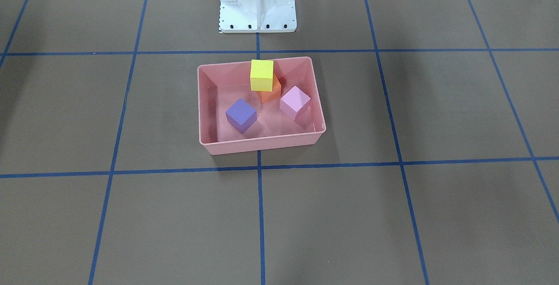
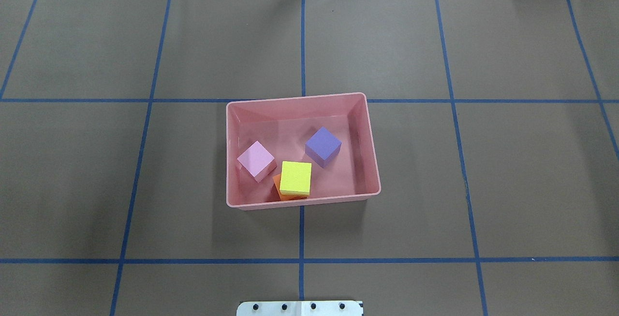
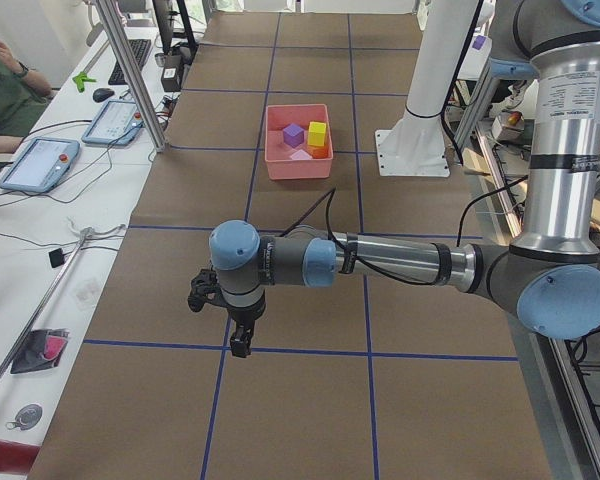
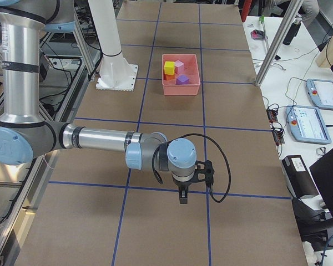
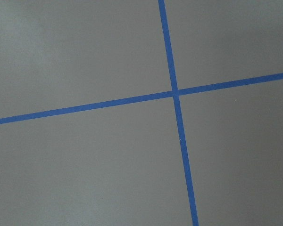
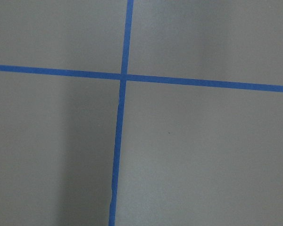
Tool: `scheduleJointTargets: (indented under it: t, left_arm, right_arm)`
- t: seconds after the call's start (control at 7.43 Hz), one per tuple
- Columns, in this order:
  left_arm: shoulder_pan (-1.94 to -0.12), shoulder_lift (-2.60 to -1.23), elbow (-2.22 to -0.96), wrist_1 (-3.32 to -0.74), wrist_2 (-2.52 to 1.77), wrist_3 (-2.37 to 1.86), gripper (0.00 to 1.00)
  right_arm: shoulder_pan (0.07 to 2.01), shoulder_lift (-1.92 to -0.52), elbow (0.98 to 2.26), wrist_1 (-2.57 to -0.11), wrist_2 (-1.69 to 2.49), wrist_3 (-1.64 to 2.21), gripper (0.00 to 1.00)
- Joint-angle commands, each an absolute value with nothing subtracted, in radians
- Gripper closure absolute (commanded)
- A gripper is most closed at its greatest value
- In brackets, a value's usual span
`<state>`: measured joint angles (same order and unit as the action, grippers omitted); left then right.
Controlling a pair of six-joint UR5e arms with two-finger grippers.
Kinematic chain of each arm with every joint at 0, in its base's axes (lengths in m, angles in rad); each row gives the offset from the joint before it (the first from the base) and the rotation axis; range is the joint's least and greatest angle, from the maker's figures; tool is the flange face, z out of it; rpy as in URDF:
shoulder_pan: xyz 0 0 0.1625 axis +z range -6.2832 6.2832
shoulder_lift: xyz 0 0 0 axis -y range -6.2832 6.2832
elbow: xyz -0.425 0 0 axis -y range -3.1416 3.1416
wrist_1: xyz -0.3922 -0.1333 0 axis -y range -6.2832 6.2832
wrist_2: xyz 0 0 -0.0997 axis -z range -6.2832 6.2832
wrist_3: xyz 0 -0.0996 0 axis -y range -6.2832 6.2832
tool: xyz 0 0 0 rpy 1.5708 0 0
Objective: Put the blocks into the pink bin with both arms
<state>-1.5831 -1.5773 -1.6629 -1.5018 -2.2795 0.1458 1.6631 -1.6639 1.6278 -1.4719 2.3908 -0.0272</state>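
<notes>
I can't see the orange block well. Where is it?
Overhead view: the orange block sits inside the pink bin, at the wall nearest the robot, mostly hidden under the yellow block.

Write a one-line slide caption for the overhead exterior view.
Pink bin holds all four blocks: purple block, light pink block, and yellow block stacked on orange block.

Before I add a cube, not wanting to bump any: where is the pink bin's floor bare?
Bare: the strip along the pink bin's wall away from the robot, beyond the purple cube and light pink cube, and the near corner beside the purple cube. Crowded: yellow cube on orange cube, by the light pink one.
</notes>
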Motion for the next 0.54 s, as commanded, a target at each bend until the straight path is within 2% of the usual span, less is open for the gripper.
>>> scheduleJointTargets:
  t: [0.0, 0.4]
  left_arm:
    - [-1.583, -1.577, -1.666, -1.502, -2.279, 0.146, 0.0]
    - [-1.583, -1.577, -1.671, -1.5, -2.279, 0.146, 0.0]
  right_arm:
    - [1.649, -1.678, 1.631, -1.422, 2.416, 0.023, 0.0]
    - [1.643, -1.677, 1.634, -1.419, 2.464, 0.028, 0.0]
